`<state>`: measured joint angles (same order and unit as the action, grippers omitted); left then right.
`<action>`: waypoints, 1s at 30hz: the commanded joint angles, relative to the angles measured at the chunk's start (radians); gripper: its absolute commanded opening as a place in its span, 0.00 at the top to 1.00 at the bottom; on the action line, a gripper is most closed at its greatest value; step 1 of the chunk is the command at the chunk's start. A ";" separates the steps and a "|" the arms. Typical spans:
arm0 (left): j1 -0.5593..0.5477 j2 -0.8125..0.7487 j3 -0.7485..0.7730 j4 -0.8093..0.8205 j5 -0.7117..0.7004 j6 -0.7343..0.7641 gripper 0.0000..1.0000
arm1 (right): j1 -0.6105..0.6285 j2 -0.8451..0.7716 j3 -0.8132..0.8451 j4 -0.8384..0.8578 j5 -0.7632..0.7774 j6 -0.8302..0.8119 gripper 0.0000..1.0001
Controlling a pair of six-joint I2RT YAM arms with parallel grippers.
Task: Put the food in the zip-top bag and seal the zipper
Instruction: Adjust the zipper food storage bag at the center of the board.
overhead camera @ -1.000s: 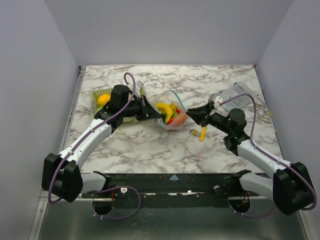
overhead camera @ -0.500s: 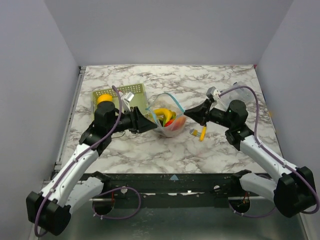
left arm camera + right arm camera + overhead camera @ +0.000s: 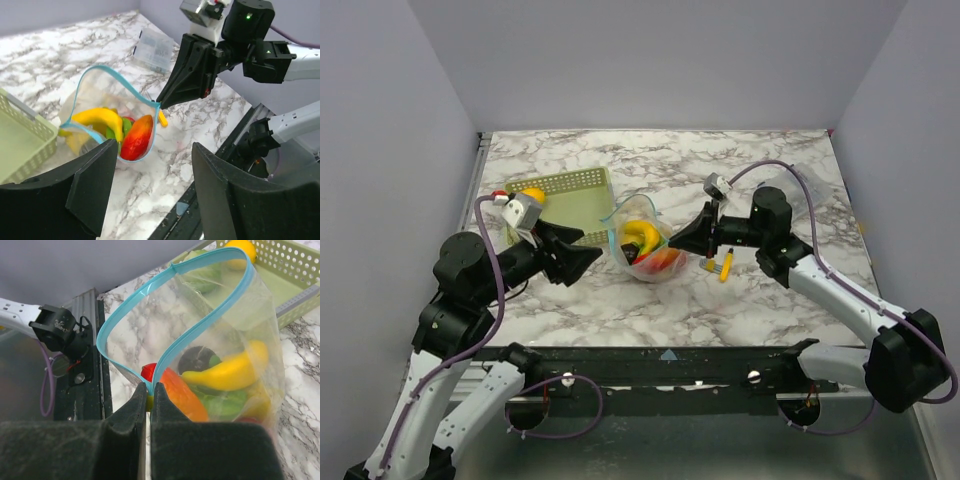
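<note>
Withdrawal of the left arm is the change over the last second. The left gripper (image 3: 582,262), which was at the bag mouth, has pulled back toward the near left edge. Its fingers are spread wide with nothing between them.

The zip-top bag (image 3: 642,255) now stands near the table centre, just right of the green basket (image 3: 570,185). It is supported by the right gripper (image 3: 148,392) alone, whose fingers are pinched tight on one end of the zipper (image 3: 127,85). The mouth gapes open. The food (image 3: 137,137) sits low inside, and a yellow banana (image 3: 97,119) is visible.

Farther back, one yellow-orange fruit (image 3: 531,196) lies in the basket. Judgement: loading may be incomplete, and sealing has not started.
</note>
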<state>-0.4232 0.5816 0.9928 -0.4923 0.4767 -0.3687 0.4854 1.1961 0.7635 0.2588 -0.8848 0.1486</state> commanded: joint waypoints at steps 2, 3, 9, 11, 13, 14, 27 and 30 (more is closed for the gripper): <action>-0.052 0.106 0.046 0.101 0.123 0.115 0.36 | 0.006 -0.017 0.040 -0.027 0.016 0.088 1.00; -0.092 0.149 0.071 0.112 0.133 0.160 0.38 | 0.005 -0.018 0.049 -0.035 0.012 0.094 1.00; -0.304 0.338 0.116 0.118 0.112 0.578 0.33 | 0.003 -0.013 0.011 -0.008 0.025 0.105 1.00; -0.355 0.420 0.162 0.046 0.078 0.694 0.33 | 0.004 -0.023 -0.002 -0.002 0.011 0.105 1.00; -0.388 0.500 0.173 0.036 0.018 0.763 0.33 | 0.003 -0.041 -0.028 0.027 0.001 0.114 1.00; -0.400 0.540 0.175 0.042 -0.007 0.785 0.33 | 0.004 -0.052 -0.043 0.046 0.003 0.124 1.00; -0.442 0.713 0.178 0.001 -0.106 0.940 0.41 | 0.004 -0.069 -0.023 -0.080 -0.035 0.050 1.00; -0.442 0.670 0.098 0.074 -0.195 0.940 0.51 | 0.004 -0.089 -0.026 -0.101 -0.009 0.027 1.00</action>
<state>-0.8597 1.2961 1.1584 -0.4644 0.4019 0.5270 0.4854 1.1458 0.7227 0.2005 -0.8875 0.2150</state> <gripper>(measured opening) 0.569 0.024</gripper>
